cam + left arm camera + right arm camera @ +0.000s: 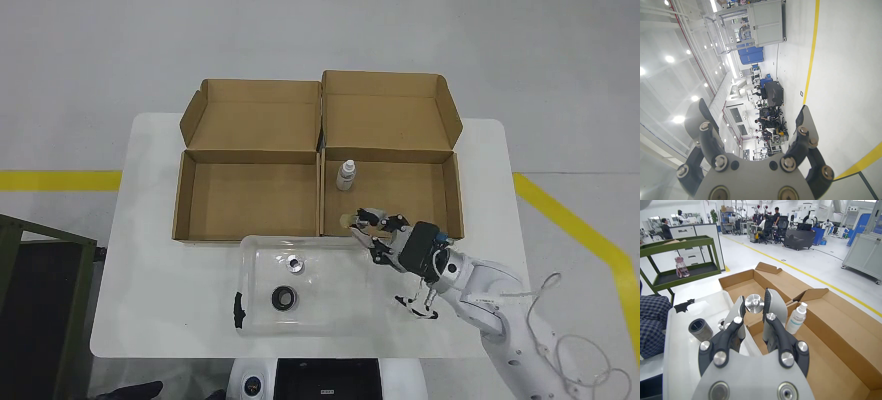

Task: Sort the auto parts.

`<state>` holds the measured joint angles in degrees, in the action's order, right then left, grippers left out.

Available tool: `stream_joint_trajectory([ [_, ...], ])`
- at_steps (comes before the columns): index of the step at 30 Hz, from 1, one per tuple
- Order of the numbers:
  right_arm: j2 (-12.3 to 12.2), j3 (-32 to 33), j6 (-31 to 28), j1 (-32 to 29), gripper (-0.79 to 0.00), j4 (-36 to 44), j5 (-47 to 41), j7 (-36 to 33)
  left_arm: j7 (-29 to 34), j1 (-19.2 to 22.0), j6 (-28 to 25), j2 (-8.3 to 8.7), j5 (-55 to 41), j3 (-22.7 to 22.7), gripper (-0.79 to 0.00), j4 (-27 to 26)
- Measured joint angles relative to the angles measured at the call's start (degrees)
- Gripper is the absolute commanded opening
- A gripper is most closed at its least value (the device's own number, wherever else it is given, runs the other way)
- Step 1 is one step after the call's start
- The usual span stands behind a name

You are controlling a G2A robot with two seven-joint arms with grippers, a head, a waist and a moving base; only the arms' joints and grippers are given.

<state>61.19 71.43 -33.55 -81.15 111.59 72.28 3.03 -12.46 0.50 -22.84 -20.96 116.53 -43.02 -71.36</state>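
We are seeing the right pincer (754, 296) covering both side edges of the silver disc (754, 303) it is clamping. One finger is hiding half of the small metal part (721, 323) in the clear bin (680, 353), and the other is masking part of the spray bottle's (797, 319) base

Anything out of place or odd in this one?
Yes: a white spray bottle stands upright in the cardboard box by the right gripper, which holds a metal disc. It looks odd because the clear bin holds metal parts, and the bottle is no such part.
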Motion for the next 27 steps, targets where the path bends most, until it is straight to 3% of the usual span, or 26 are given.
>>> stream_joint_trajectory([
  [14, 0.51, -1.71, 2.25, 8.87, -0.785, -4.40, 1.48, -17.98, 0.00, 0.00, 0.00, 0.00, 0.00, 0.00, 0.000, 0.00],
  [27, 1.94, -7.67, 2.43, 18.72, -0.785, -14.18, 1.13, -27.95, 0.00, 0.00, 0.00, 0.00, 0.00, 0.00, 0.000, 0.00],
])
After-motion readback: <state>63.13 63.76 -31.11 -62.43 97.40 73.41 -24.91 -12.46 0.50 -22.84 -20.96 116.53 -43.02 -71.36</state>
